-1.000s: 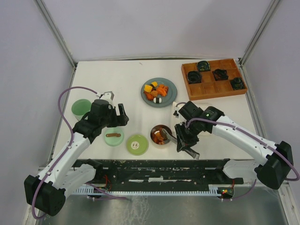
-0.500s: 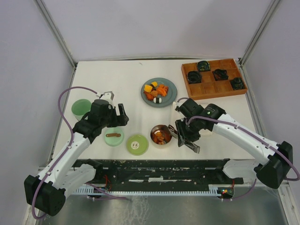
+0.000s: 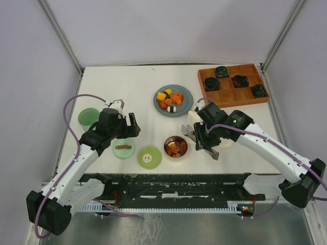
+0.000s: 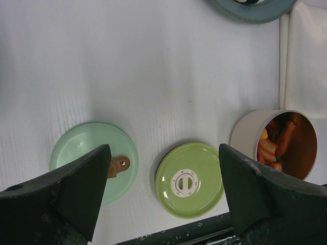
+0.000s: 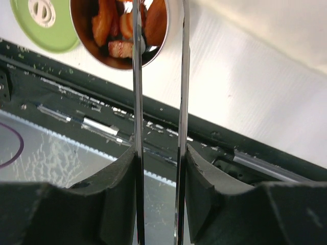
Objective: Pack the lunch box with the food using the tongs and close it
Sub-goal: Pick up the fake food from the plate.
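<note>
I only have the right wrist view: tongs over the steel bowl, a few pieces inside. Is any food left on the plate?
Observer: Yes. The grey-blue plate holds orange and yellow pieces plus a black-and-white roll.
Operator: And the other container?
Observer: The mint-green canister stands open near the left edge of the table. Its flat lid lies apart from it, closer to the arms.
Operator: What is the other arm doing?
Observer: The left end effector is open and empty. The flat lid and the lime-green lid lie on the table near it.
</note>
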`<act>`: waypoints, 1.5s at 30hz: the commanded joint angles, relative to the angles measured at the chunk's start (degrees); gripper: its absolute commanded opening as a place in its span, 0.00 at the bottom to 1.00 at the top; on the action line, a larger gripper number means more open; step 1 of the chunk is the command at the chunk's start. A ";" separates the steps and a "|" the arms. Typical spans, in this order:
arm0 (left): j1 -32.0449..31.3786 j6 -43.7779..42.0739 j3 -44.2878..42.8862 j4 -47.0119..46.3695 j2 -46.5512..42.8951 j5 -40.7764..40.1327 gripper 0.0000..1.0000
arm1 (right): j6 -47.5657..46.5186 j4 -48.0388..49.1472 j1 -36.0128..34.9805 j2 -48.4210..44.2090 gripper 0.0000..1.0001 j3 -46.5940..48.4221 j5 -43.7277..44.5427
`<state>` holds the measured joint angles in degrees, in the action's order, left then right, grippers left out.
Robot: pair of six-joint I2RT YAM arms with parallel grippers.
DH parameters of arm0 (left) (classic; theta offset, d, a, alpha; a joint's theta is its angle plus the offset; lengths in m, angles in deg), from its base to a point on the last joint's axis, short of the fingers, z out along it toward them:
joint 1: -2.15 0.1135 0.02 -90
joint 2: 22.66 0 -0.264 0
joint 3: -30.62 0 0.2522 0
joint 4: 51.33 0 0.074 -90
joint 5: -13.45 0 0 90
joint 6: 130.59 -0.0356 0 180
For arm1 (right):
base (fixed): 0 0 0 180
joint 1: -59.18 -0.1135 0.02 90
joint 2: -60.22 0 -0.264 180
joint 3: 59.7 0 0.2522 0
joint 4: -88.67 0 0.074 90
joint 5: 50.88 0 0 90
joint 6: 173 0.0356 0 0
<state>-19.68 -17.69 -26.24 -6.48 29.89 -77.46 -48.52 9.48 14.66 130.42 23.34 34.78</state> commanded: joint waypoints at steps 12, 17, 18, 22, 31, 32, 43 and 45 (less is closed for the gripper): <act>0.24 0.83 -0.41 -2.33 -0.39 0.55 0.92 | -0.56 8.78 11.39 0.06 0.45 3.32 6.98; 0.20 0.83 -0.41 -2.27 -0.33 0.56 0.92 | -3.27 11.54 14.39 6.62 0.46 6.51 4.64; 0.25 0.84 -0.41 -2.31 -0.35 0.49 0.92 | -3.94 11.66 14.79 8.46 0.46 7.72 4.46; 0.23 0.88 -0.40 -2.29 -0.26 0.28 0.92 | -6.22 12.66 16.41 15.49 0.47 12.82 4.03; 0.21 0.68 -0.49 -2.12 0.00 -0.21 0.92 | -7.63 14.21 19.49 30.71 0.48 25.77 -1.53; 0.23 0.74 -0.50 -2.16 0.01 -0.38 0.92 | -7.71 13.27 19.70 32.37 0.48 27.50 -1.62; 0.30 0.75 -0.55 -2.04 0.57 -0.35 0.92 | -5.88 13.91 21.74 41.89 0.49 33.94 -5.37; 0.28 0.75 -0.59 -2.04 0.58 -0.32 0.92 | -5.32 14.16 22.07 42.92 0.49 34.36 -5.34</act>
<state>-19.68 -17.69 -26.24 -6.48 30.33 -77.59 -54.99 21.54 36.15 172.49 54.13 31.13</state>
